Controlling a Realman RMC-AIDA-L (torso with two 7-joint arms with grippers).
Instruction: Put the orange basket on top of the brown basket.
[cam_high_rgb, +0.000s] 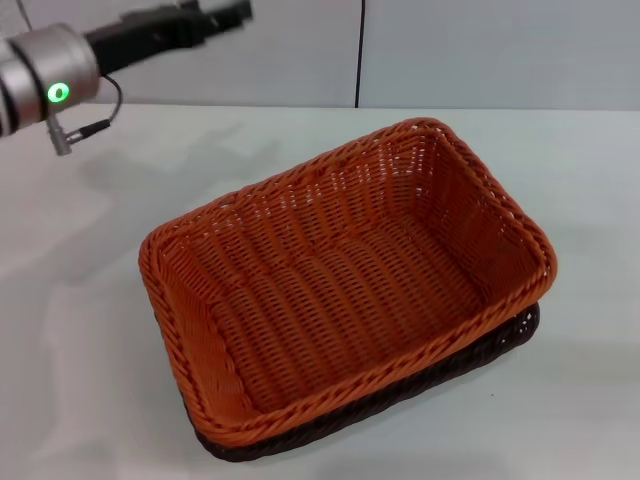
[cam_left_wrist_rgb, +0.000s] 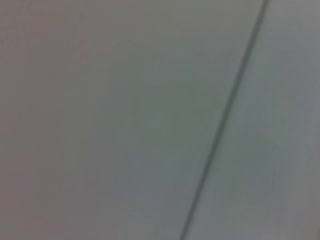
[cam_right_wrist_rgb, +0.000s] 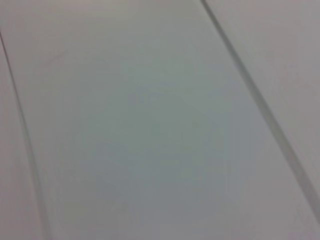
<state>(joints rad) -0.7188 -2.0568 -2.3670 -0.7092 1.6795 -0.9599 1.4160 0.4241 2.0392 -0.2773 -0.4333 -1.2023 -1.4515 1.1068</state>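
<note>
Orange basket nested on the brown one, left arm raised clear.

At the upper left of the head view the left gripper (cam_high_rgb: 215, 15) hangs high above the white table (cam_high_rgb: 70, 330), well apart from the baskets; whether its jaws are wide or narrow cannot be told. In the centre, the orange basket (cam_high_rgb: 340, 290) sits inside the brown basket (cam_high_rgb: 480, 355), whose dark rim shows only along the lower and right edges. Both wrist views show only pale panels with dark seams.

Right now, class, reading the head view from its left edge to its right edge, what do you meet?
Left arm raised at the upper left → orange basket, nested on top of the brown basket, whose rim peeks out beneath it → bare white table.
</note>
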